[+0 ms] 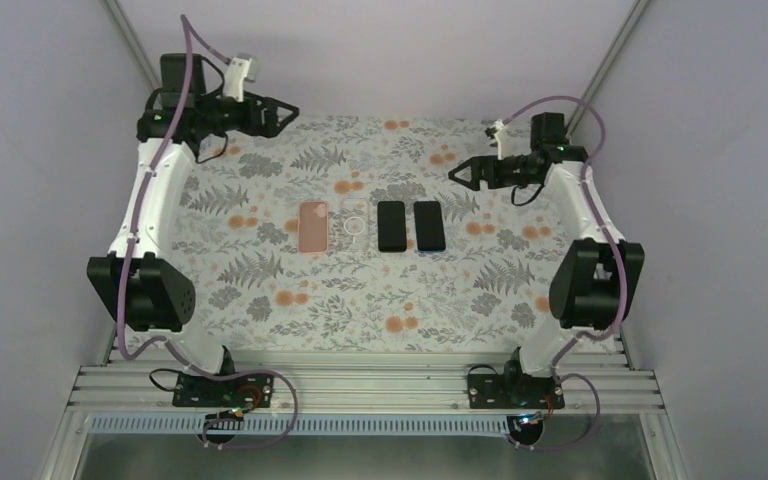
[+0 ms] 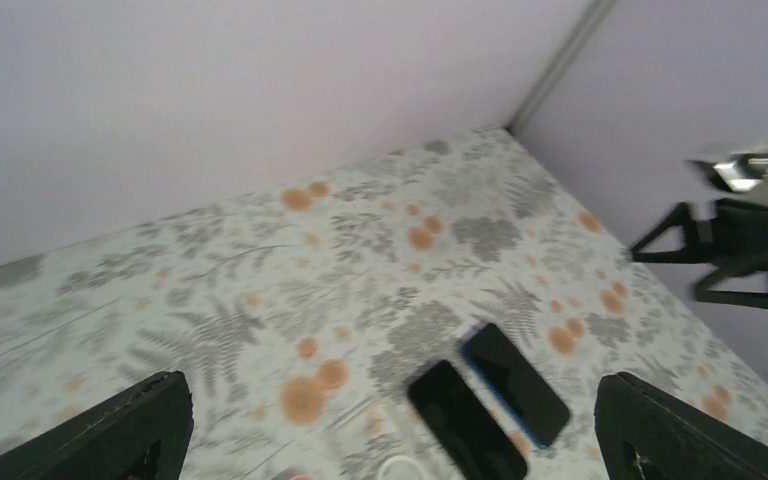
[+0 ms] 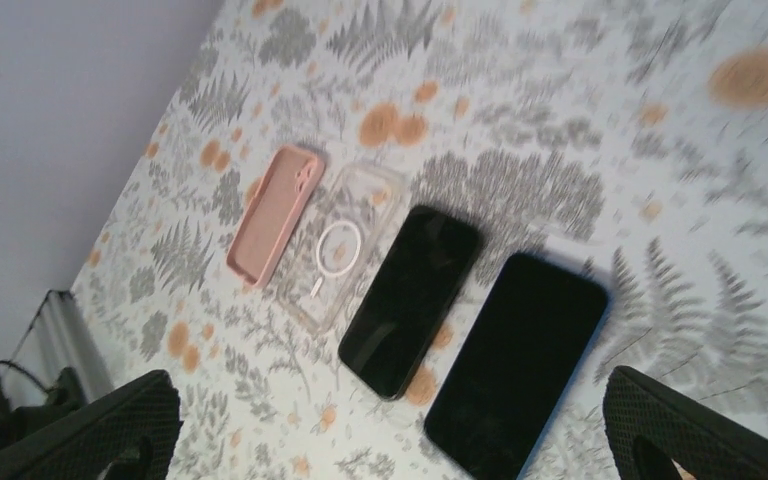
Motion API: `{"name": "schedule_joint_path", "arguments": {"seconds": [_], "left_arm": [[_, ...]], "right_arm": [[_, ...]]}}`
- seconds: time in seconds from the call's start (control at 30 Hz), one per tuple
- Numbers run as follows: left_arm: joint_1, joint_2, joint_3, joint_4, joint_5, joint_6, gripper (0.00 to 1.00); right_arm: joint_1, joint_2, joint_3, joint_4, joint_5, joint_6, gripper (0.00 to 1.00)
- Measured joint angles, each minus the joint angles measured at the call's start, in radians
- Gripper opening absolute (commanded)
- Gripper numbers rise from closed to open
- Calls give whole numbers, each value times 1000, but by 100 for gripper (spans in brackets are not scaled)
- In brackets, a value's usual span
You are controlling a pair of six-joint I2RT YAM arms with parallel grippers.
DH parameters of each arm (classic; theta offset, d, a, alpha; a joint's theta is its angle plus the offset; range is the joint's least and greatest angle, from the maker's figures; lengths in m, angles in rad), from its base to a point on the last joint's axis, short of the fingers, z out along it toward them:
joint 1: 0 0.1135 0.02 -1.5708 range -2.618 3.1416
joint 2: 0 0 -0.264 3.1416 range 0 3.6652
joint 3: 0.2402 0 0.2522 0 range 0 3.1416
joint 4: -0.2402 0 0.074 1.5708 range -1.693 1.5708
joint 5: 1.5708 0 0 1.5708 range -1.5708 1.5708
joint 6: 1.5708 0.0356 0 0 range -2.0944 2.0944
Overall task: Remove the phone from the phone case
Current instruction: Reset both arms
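Note:
A black phone in a blue case (image 1: 429,226) lies screen up at the middle of the table, right of a bare black phone (image 1: 391,227). Both show in the right wrist view, the cased phone (image 3: 515,365) and the bare phone (image 3: 412,300), and in the left wrist view, cased (image 2: 515,383) and bare (image 2: 465,420). My left gripper (image 1: 290,113) is open and empty, raised at the far left (image 2: 392,390). My right gripper (image 1: 460,172) is open and empty, raised behind and right of the phones (image 3: 392,385).
A pink case (image 1: 312,227) and a clear case with a white ring (image 1: 356,228) lie left of the phones, also in the right wrist view, pink (image 3: 275,213) and clear (image 3: 345,245). The flowered tablecloth (image 1: 260,290) covers the table. Grey walls stand on three sides.

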Motion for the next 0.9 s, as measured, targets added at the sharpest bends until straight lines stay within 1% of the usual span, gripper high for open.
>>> {"name": "schedule_joint_path", "arguments": {"seconds": [0.1,0.23,0.33,0.47,0.53,0.73,0.9], "left_arm": [[67,26,41,-53,-20,28,100],[151,30,20,-83,-31,62,100],[203,6,-80,-56,-42,89,100],[259,-19,-252,-10,-82,123,100],[278,-24,-314,13,-98,135,100],[300,-90,-490,114,-127,161,100],[301,-140,-576,176,-138,168,100]], "right_arm": [[-21,-87,-35,57,13,3,99],[-58,-186,-98,128,32,3,99],[-102,-231,-163,182,41,3,99],[-182,-240,-262,248,41,2,99],[-225,-238,-309,260,42,0,99],[-309,-225,-381,305,37,-15,99],[-321,-225,-436,352,36,-24,99]]}}
